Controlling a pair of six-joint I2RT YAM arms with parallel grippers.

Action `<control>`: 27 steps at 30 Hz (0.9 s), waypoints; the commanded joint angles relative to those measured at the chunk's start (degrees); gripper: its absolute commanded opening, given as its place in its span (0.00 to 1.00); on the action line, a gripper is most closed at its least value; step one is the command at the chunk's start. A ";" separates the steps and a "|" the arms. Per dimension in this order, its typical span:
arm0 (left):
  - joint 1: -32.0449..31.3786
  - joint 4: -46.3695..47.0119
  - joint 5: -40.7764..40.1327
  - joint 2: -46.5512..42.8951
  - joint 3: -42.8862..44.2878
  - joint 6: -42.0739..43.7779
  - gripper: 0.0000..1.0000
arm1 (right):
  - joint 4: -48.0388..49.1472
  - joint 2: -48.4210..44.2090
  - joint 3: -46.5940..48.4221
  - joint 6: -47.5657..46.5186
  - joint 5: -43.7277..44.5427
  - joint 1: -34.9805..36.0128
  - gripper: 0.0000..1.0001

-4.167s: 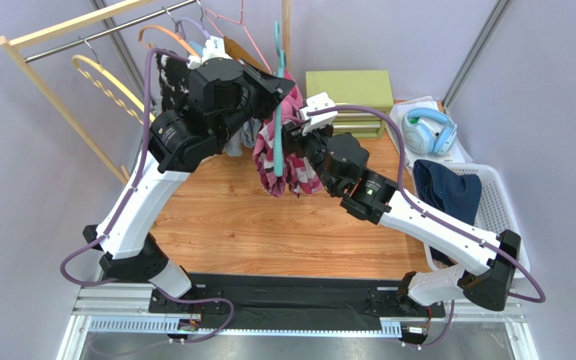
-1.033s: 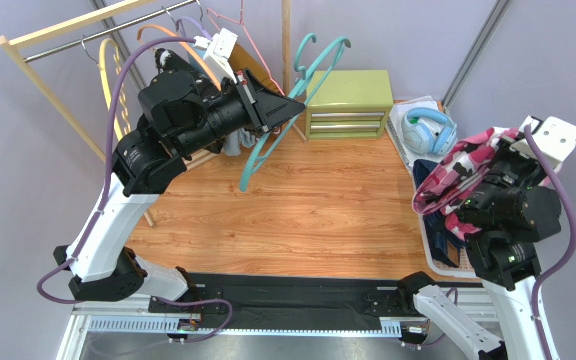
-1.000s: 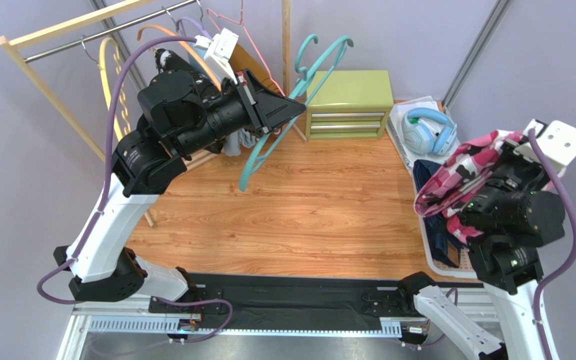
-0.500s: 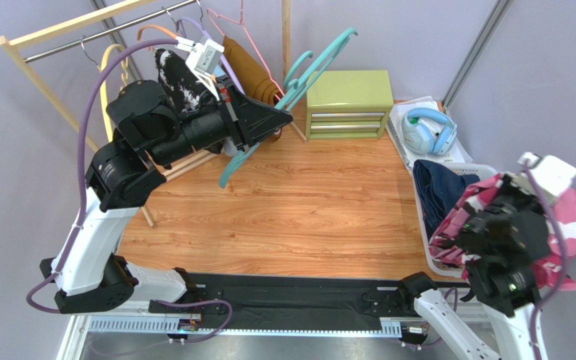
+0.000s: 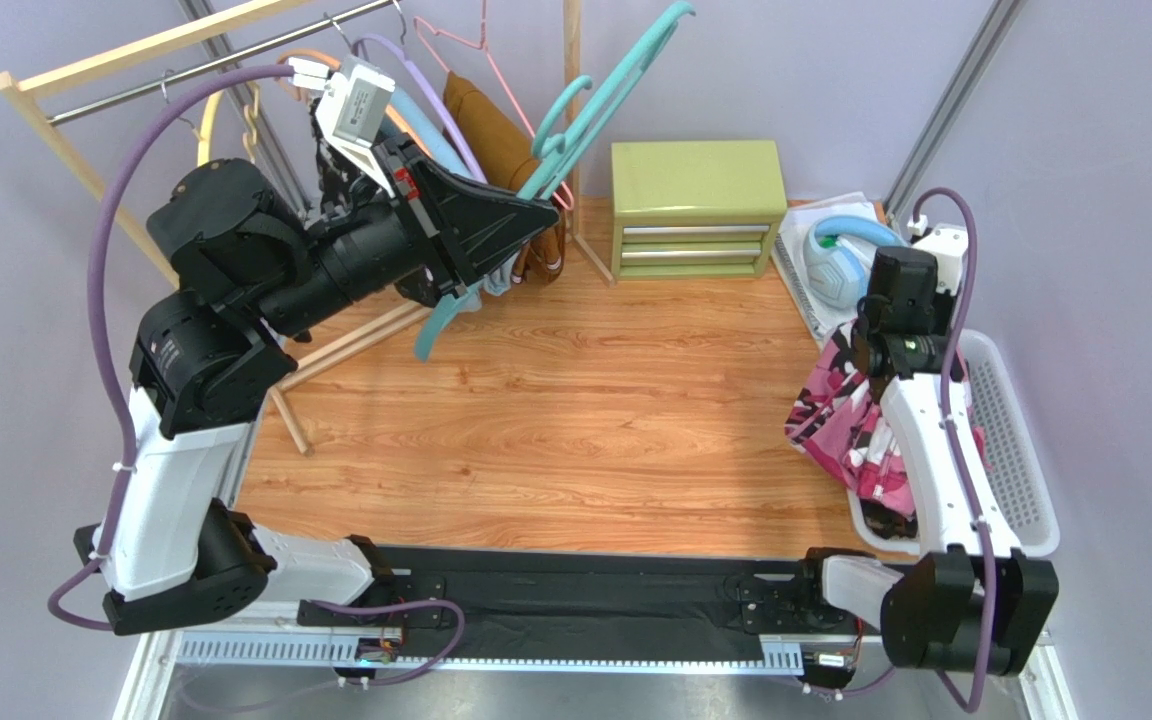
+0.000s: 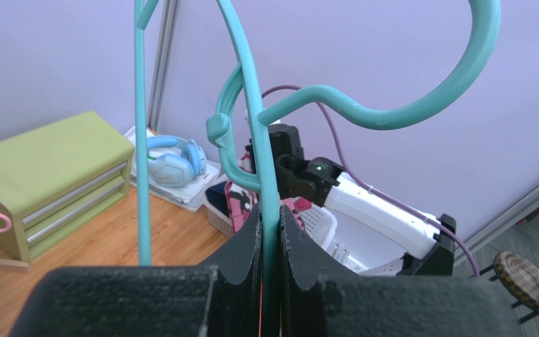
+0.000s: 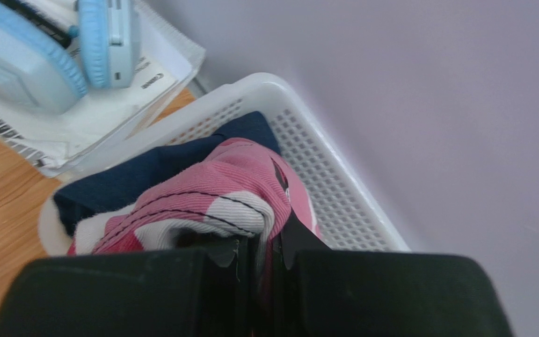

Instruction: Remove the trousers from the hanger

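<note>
Above the bench (image 5: pixel 582 435), the left pincer (image 6: pixel 270 217) clamps a teal hanger (image 6: pixel 250 119) at 11 o'clock, while the right pincer (image 7: pixel 258 246) pinches the pink camouflage trousers (image 7: pixel 209 186) over the 3 o'clock basket (image 7: pixel 328 175), beside paper (image 7: pixel 110 105) seemingly marked "Canon".

Bright, even light comes from above. Shadows on the wooden table (image 5: pixel 582 450) are soft and faint, with a pale sheen near its middle. In the wrist views my left fingers (image 6: pixel 241 247) and right fingers (image 7: pixel 297 243) are dark and blurred at the bottom edge; things farther off are sharp.
</note>
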 commanded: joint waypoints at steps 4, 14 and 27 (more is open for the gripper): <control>0.15 1.30 -1.49 1.96 5.74 1.49 0.00 | -4.56 6.57 5.66 8.49 -8.19 -0.03 0.07; 0.15 -0.20 -4.74 4.16 9.87 3.07 0.00 | -24.34 9.66 15.86 19.12 -11.79 0.14 0.51; 0.23 -1.78 -14.14 -0.84 6.01 5.27 0.00 | -40.78 -0.97 27.72 21.60 -15.65 6.64 0.79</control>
